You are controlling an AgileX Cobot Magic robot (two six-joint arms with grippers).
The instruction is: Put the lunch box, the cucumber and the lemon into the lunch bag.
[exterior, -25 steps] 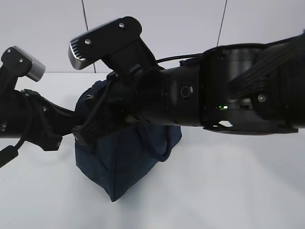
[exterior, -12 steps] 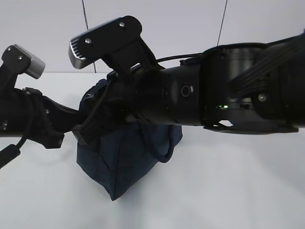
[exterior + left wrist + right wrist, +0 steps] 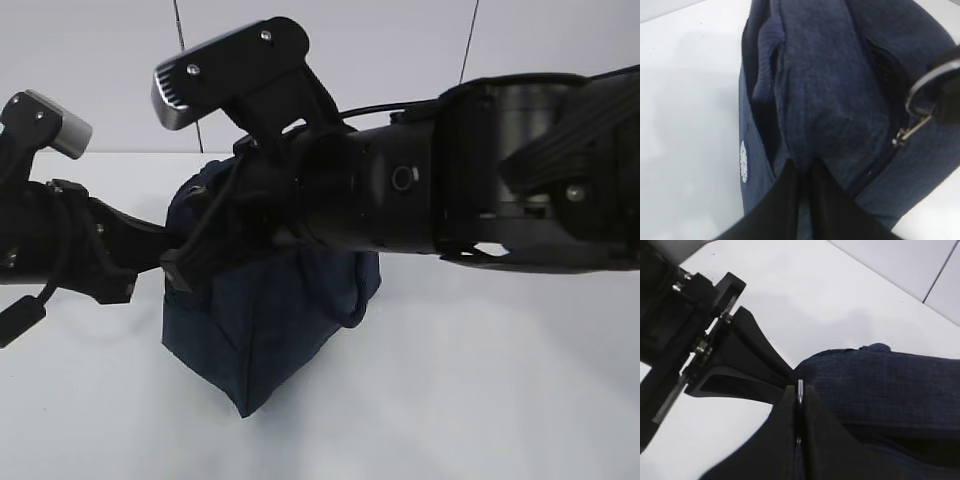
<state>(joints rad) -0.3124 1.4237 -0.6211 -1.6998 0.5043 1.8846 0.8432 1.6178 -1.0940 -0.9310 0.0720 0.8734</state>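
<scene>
A robotics lab or test bench is suggested. A bare white worktop (image 3: 500, 400) is seen, backed by plain white wall panels (image 3: 90, 60) with dark seams.

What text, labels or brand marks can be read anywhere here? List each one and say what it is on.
None readable.
Round white emblem on the side of the lunch bag: too blurred to read.
No writing shows on either arm, on the silver ring zipper pull or on the table.
</scene>
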